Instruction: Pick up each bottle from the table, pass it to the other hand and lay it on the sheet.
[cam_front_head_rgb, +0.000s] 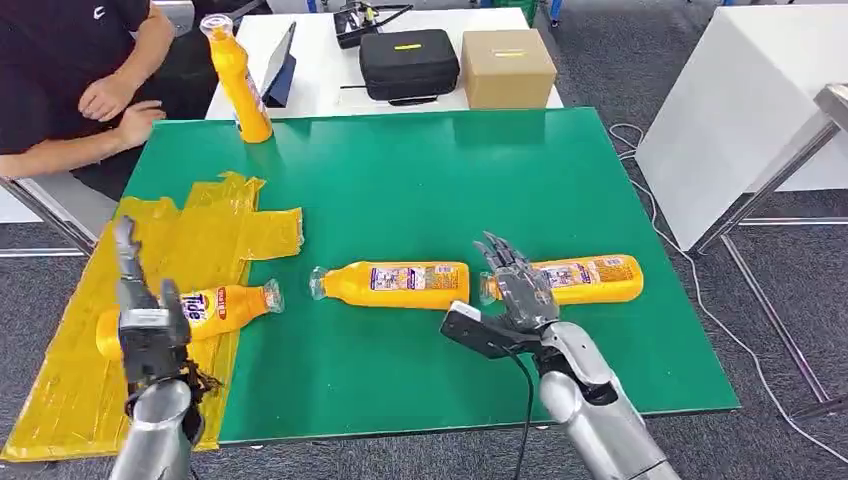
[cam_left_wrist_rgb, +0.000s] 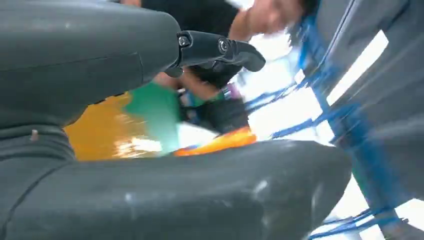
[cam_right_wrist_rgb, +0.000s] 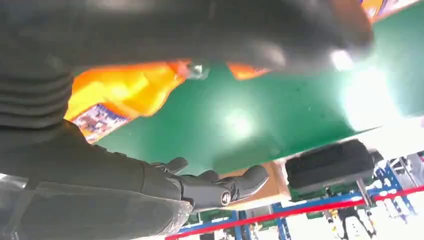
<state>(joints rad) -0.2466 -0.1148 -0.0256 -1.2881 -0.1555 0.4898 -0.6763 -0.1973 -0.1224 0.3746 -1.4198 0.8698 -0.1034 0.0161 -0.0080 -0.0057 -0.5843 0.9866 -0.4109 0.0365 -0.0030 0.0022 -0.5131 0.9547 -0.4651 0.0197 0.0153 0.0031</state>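
Several orange bottles are on the green table (cam_front_head_rgb: 420, 180). One stands upright (cam_front_head_rgb: 240, 82) at the far left corner. Another (cam_front_head_rgb: 395, 284) lies in the middle near the front. A third (cam_front_head_rgb: 585, 280) lies to its right, and my right hand (cam_front_head_rgb: 517, 287) hovers with fingers stretched out over its cap end, gripping nothing. In the right wrist view that bottle (cam_right_wrist_rgb: 120, 92) lies between the thumb and the spread fingers of my right hand (cam_right_wrist_rgb: 100, 170). One more bottle (cam_front_head_rgb: 215, 308) lies on the yellow sheet (cam_front_head_rgb: 200, 230). My left hand (cam_front_head_rgb: 145, 315) stands open in front of it, fingers up, holding nothing (cam_left_wrist_rgb: 90, 60).
A person (cam_front_head_rgb: 70, 80) sits at the table's far left corner, hands near the upright bottle. Behind the green table, a white table holds a black case (cam_front_head_rgb: 408, 62), a cardboard box (cam_front_head_rgb: 507, 66) and a tablet (cam_front_head_rgb: 280, 65). Another white table (cam_front_head_rgb: 750, 90) stands to the right.
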